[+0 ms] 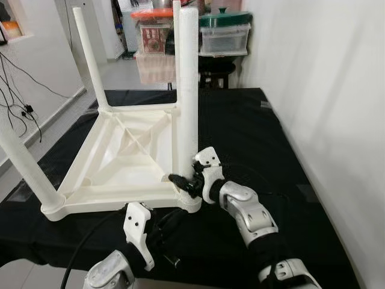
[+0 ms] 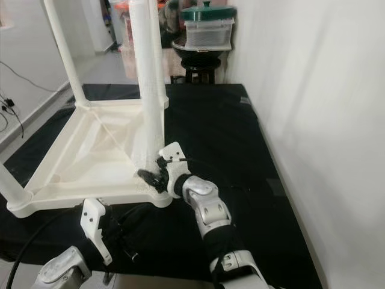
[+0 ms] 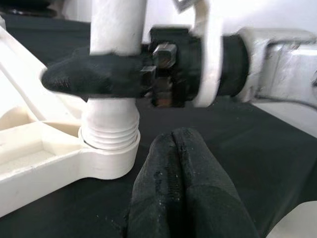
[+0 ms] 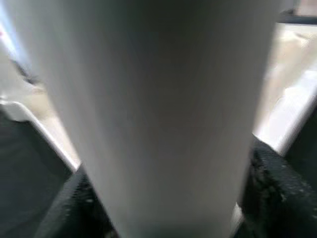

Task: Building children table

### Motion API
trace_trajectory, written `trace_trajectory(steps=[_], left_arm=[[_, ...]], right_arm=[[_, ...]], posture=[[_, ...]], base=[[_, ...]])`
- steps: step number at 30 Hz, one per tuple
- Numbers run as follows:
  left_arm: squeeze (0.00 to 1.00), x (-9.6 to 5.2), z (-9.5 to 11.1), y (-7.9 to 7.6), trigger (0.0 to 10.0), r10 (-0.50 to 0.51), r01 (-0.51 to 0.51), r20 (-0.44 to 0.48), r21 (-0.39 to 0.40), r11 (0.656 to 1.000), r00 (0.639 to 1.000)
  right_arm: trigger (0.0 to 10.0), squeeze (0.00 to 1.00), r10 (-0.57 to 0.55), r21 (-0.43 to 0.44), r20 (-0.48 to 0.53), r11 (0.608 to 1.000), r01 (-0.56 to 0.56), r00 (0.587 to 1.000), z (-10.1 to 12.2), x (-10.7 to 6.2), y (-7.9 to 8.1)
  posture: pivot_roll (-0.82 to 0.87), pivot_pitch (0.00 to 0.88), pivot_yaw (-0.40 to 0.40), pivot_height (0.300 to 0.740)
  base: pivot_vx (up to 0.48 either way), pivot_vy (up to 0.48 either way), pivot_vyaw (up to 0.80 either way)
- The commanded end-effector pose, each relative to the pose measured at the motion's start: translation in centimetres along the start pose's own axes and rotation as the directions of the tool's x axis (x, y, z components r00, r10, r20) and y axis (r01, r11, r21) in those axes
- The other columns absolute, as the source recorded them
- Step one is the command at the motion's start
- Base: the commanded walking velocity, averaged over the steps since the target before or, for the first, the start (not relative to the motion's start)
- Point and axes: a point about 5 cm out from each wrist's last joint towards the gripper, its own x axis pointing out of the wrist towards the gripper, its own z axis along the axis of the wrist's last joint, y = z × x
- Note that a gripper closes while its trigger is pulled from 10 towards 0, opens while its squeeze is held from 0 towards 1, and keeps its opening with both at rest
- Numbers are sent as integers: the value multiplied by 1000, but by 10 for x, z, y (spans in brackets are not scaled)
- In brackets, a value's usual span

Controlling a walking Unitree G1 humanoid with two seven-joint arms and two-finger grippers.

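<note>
I'm in a home storage corner, stacked lidded plastic tubs (image 1: pixel 224 33) at 12 o'clock, loose cables (image 1: pixel 18 105) at 9 o'clock, black-draped bench (image 1: pixel 252 132), white wall (image 1: pixel 325 90)

A black cloth-covered surface (image 1: pixel 252 138) carries the load, running from six o'clock up toward twelve. Directly on it lies an upturned white plastic table (image 1: pixel 120 159), tabletop down, occupying the area from about nine to eleven o'clock, its legs (image 1: pixel 187 90) pointing straight up.

No legible text, labels, brands or nos. anywhere; the printed panel on the storage bin (image 1: pixel 155 37) at the back is too blurred to read.
</note>
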Motion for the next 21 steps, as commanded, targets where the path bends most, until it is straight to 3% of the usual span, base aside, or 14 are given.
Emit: trace_trajectory(steps=[1,2,3,4,5,6,7,8,11,17,18,19,20,21], left_arm=[[0,1,-2,2,10000,10,-10,-10,-9,1000,1000],[0,2,-3,2,10000,4,-5,-12,-10,1000,1000],[0,2,-3,2,10000,4,-5,-12,-10,1000,1000],[0,3,-3,3,10000,0,0,-13,-11,1000,1000],[0,3,-3,3,10000,0,0,-13,-11,1000,1000],[0,4,-3,3,10000,-4,3,-14,-11,1000,1000],[0,4,-3,3,10000,-4,3,-14,-11,1000,1000],[0,5,-4,3,10000,-5,5,-13,-11,1000,1000],[0,6,-4,4,10000,-2,2,-10,-13,1000,1000],[0,7,-5,4,10000,6,-6,-4,-21,1000,1000],[0,7,-5,4,10000,7,-7,-5,-21,1000,1000],[0,7,-5,4,10000,7,-7,-5,-21,1000,1000],[0,6,-5,4,10000,7,-7,-6,-21,1000,1000],[0,6,-6,4,10000,7,-7,-8,-22,1000,1000]], right_arm=[[10000,1000,54,-21,50,998,-53,997,11,3,4],[10000,1000,149,-25,72,989,-148,986,15,1,1],[10000,1000,149,-25,72,989,-148,986,15,1,1],[10000,1000,262,-50,68,965,-259,963,18,-2,-2],[10000,1000,262,-50,68,965,-259,963,18,-2,-2],[10000,0,362,-88,33,930,-358,932,19,-5,-6],[10000,0,362,-88,33,930,-358,932,19,-5,-6],[10000,0,430,-71,-2,901,-429,903,20,-6,-12],[10000,0,494,-43,-15,868,-495,869,25,-6,-20],[10000,0,497,16,22,868,-497,868,26,0,-20],[2549,0,503,30,15,864,-503,864,23,2,-19],[2549,0,503,30,15,864,-503,864,23,2,-19],[0,0,506,35,5,862,-506,863,20,2,-18],[0,0,502,39,-9,865,-501,865,17,2,-17]], posture=[[-9,0,0,740],[0,0,-5,740],[0,0,-5,740],[-1,0,-4,740],[-1,0,-4,740],[1,0,-6,740],[1,0,-6,740],[10,0,-11,740],[18,0,-13,740],[28,0,-18,740],[41,0,-17,740],[41,0,-17,740],[44,0,-15,740],[45,0,-16,740]], base=[[0,0,0],[0,0,0],[0,0,0],[0,0,0],[0,0,0],[0,0,0],[0,0,0],[0,0,0],[0,0,0],[0,0,0],[0,0,0],[0,0,0],[0,0,0],[0,0,0]])
